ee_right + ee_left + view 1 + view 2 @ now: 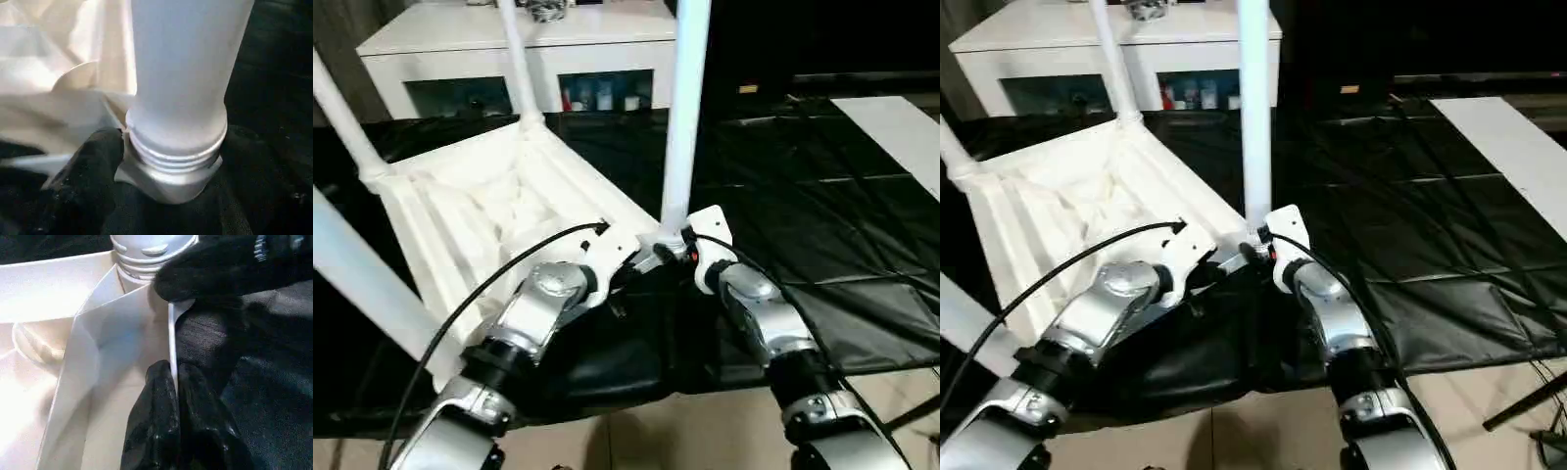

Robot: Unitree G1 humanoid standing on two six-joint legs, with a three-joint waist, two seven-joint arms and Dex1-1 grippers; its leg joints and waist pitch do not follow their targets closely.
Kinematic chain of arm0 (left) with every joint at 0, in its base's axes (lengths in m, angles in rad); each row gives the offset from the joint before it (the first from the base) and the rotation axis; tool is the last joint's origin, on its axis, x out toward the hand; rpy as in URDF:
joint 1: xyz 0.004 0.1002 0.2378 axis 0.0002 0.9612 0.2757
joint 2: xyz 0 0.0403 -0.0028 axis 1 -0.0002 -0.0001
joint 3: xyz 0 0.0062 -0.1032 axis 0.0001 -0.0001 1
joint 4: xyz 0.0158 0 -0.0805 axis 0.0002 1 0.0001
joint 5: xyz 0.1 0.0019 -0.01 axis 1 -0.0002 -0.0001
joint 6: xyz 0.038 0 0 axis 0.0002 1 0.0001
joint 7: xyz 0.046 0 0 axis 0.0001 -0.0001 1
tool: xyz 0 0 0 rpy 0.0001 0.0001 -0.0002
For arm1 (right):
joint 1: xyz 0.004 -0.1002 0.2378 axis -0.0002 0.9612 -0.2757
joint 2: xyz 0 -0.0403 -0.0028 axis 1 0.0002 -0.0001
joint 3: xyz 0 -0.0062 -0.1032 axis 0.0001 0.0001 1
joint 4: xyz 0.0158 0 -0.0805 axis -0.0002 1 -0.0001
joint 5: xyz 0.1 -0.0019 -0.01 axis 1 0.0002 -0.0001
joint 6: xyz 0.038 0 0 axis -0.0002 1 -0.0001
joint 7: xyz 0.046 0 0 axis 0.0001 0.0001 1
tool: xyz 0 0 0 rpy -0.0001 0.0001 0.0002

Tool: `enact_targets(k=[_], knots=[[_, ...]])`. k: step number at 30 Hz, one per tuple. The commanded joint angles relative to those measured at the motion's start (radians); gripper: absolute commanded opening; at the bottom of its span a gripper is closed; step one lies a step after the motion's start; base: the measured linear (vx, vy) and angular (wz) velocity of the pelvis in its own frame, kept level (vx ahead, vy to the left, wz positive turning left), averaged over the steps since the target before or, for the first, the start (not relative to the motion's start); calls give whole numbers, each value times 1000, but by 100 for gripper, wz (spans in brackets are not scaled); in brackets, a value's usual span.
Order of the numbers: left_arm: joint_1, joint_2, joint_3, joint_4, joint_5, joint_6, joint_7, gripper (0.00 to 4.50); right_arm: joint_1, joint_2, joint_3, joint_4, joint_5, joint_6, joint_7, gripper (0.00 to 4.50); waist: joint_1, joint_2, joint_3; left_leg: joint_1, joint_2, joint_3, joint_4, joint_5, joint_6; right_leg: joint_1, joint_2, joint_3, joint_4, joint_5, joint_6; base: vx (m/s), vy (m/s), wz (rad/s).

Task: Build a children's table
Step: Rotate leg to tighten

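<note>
Left end effector pinched shut on tabletop rim, lower centre. Right end effector spread around threaded base of leg, centre. Tabletop upside down on black bench.

A black cover, creased and glossy, lies over the big table and hangs off its near edge above a pale tiled floor. Beyond the far edge stands a white cabinet with glass doors, small bottles showing behind them. A flat white panel rests on the cover toward its right edge.
</note>
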State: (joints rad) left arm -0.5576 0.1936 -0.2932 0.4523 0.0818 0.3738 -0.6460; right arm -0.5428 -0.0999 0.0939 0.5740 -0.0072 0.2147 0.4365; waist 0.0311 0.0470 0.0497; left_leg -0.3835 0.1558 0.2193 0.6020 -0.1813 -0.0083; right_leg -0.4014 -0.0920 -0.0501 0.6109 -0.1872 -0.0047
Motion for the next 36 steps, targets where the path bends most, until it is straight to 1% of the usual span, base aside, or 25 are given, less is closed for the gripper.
enact_targets(k=[1,2,3,4,5,6,7,8,10,11,12,13,14,15,16,17,20,22,25,26,28,31,32,35,36], knots=[[33,15,-38,-29,-16,-40,-64,0,14,-7,96,-72,41,-5,182,386,8,-22,-62,16,72,-49,-75,-254,47,38,-67,43,-85,-266,-196,0,0,0],[42,25,-41,-43,-22,-33,-86,0,23,-33,110,-87,46,-7,234,386,10,-22,-63,16,73,-49,-75,-251,51,40,-67,42,-83,-261,-198,0,0,0],[51,35,-44,-57,-29,-26,-107,0,32,-60,124,-102,49,-10,286,386,13,-21,-63,17,74,-48,-74,-248,53,38,-67,43,-82,-254,-200,0,0,0],[72,61,-59,-87,-44,-48,-171,0,59,-132,163,-140,45,-36,393,386,15,-22,-62,18,74,-48,-74,-247,58,38,-67,43,-83,-249,-204,0,0,0],[72,61,-59,-87,-44,-48,-171,0,59,-132,163,-140,45,-36,393,386,17,-21,-62,18,76,-48,-74,-246,58,38,-67,42,-82,-249,-204,0,0,0],[84,74,-61,-107,-57,-42,-198,0,71,-163,164,-158,52,-40,436,386,18,-14,-62,19,76,-47,-74,-248,59,35,-66,43,-81,-242,-209,0,0,0],[106,99,-66,-146,-87,-46,-263,0,86,-209,151,-182,70,-40,500,386,18,-15,-61,19,76,-47,-75,-249,57,37,-64,42,-81,-236,-213,0,0,0],[114,111,-68,-163,-100,-47,-292,0,89,-224,146,-187,74,-42,519,386,19,-17,-62,18,77,-48,-76,-249,59,39,-66,43,-80,-231,-215,0,0,0],[148,159,-85,-233,-161,-79,-429,0,90,-265,136,-193,82,-47,569,386,22,-16,-61,16,77,-47,-76,-241,64,39,-64,42,-78,-222,-227,0,0,0],[155,168,-87,-250,-176,-81,-457,0,90,-272,134,-194,84,-47,579,386,23,-16,-60,19,77,-47,-76,-247,63,37,-64,42,-79,-230,-229,0,0,0],[164,178,-87,-271,-191,-65,-479,0,89,-280,133,-197,88,-47,591,386,25,-13,-60,19,78,-47,-77,-250,61,36,-66,42,-79,-245,-232,0,0,0],[169,192,-89,-287,-195,-59,-498,0,88,-291,131,-207,97,-42,613,386,29,-12,-60,24,81,-45,-78,-255,55,33,-64,43,-80,-246,-236,0,0,0],[171,202,-89,-293,-190,-57,-503,0,87,-301,130,-214,105,-39,632,386,38,-10,-59,34,82,-41,-77,-278,49,24,-60,44,-82,-251,-238,0,0,0],[171,209,-87,-293,-186,-59,-505,0,86,-308,130,-219,110,-36,646,386,39,-10,-58,34,82,-40,-77,-282,47,23,-60,46,-82,-255,-238,0,0,0],[171,213,-85,-292,-183,-62,-508,0,86,-315,132,-223,114,-35,658,386,41,-12,-56,27,81,-42,-79,-283,40,30,-62,46,-81,-269,-231,0,0,0],[170,217,-80,-292,-185,-59,-512,0,84,-322,138,-223,112,-37,669,386,41,-14,-56,25,81,-44,-82,-287,30,30,-63,46,-80,-286,-220,0,0,0],[170,221,-76,-293,-184,-62,-512,0,81,-326,145,-217,105,-36,676,386,41,-16,-57,27,80,-45,-82,-294,18,29,-64,48,-81,-301,-208,0,0,0],[168,223,-72,-289,-180,-66,-512,0,81,-330,157,-213,98,-39,701,386,42,-20,-58,26,79,-44,-81,-283,23,29,-65,49,-81,-291,-208,0,0,0],[167,227,-65,-287,-177,-66,-509,0,84,-334,170,-217,96,-39,724,386,46,-21,-59,25,79,-42,-78,-257,36,30,-65,49,-80,-273,-210,0,0,0],[168,228,-64,-288,-178,-66,-510,0,83,-333,170,-217,100,-39,726,386,48,-24,-60,24,79,-42,-77,-245,41,31,-66,49,-79,-264,-211,0,0,0],[170,228,-63,-289,-177,-67,-512,0,81,-334,168,-217,106,-36,729,386,51,-21,-60,23,79,-42,-77,-236,45,31,-66,48,-77,-259,-213,0,0,0],[175,231,-61,-291,-177,-67,-513,0,76,-336,161,-209,110,-36,732,386,50,-22,-59,22,79,-43,-77,-238,46,31,-65,48,-78,-269,-212,0,0,0],[175,232,-61,-291,-177,-68,-513,0,74,-337,159,-207,111,-37,733,371,50,-22,-59,23,79,-42,-76,-242,45,31,-65,48,-79,-277,-210,0,0,0],[176,232,-59,-289,-176,-69,-514,0,72,-337,152,-202,113,-38,735,371,50,-22,-59,23,79,-43,-77,-242,43,31,-65,48,-79,-282,-208,0,0,0],[175,233,-59,-287,-176,-69,-516,0,71,-336,148,-199,116,-37,734,358,51,-22,-60,24,79,-43,-77,-241,43,30,-65,48,-79,-280,-208,0,0,0]])
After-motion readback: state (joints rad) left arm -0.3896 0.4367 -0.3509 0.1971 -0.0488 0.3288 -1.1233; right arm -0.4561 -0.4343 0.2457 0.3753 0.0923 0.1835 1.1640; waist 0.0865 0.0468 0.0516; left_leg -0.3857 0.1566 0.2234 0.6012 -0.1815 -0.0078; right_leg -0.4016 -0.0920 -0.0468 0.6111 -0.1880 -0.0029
